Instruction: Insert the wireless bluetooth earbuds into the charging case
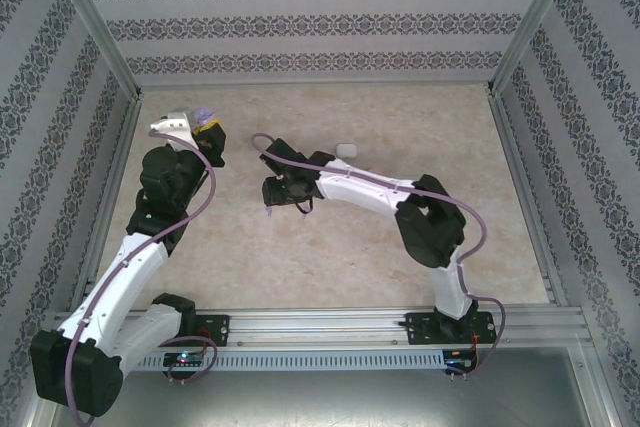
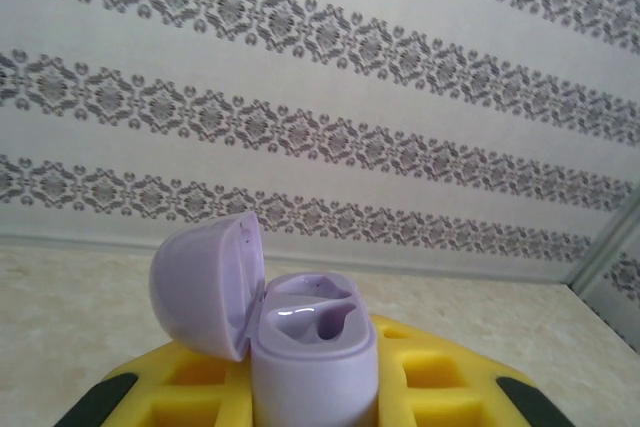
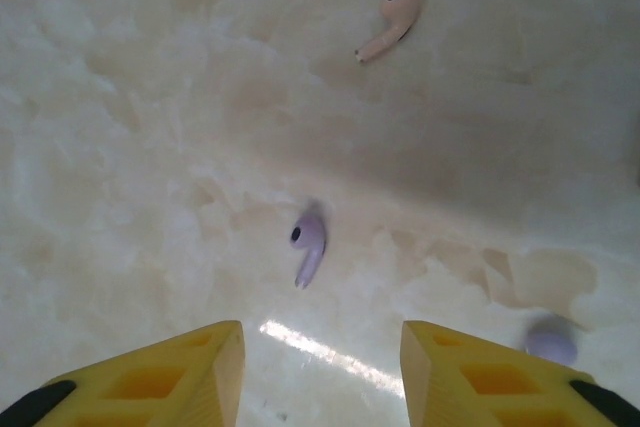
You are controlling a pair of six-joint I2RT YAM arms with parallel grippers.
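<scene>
Evidently, a small lilac stemmed plastic earbud [image 3: 308,244] lay on its side on the pale marbled tabletop [image 3: 120,127], its stem pointing back toward the right gripper [image 3: 320,347]. That gripper hung just short of the earbud, jaws spread and nothing between its yellow fingers [image 3: 170,377]. A pale pink stemmed earbud [image 3: 390,19] lay farther off on the same surface, well apart from the lilac one. A blurred lilac blob [image 3: 550,340] beside the right-hand finger was too indistinct to identify. Across the table, the lilac egg-shaped plastic charging case [image 2: 312,372] stood upright with its hinged lid [image 2: 207,282] thrown open, both sockets bare. The left gripper [image 1: 207,128] was pinched tight on its body and held it up off the table. A small white rounded object [image 1: 347,150] lay near the right forearm and was too small to name. The step in hand appeared to be the pickup of the lilac earbud. The next move would call for a short advance and descent to straddle the earbud, a gentle closure across its head or stem, then a carry to the open case with the stem aimed down into a socket.
</scene>
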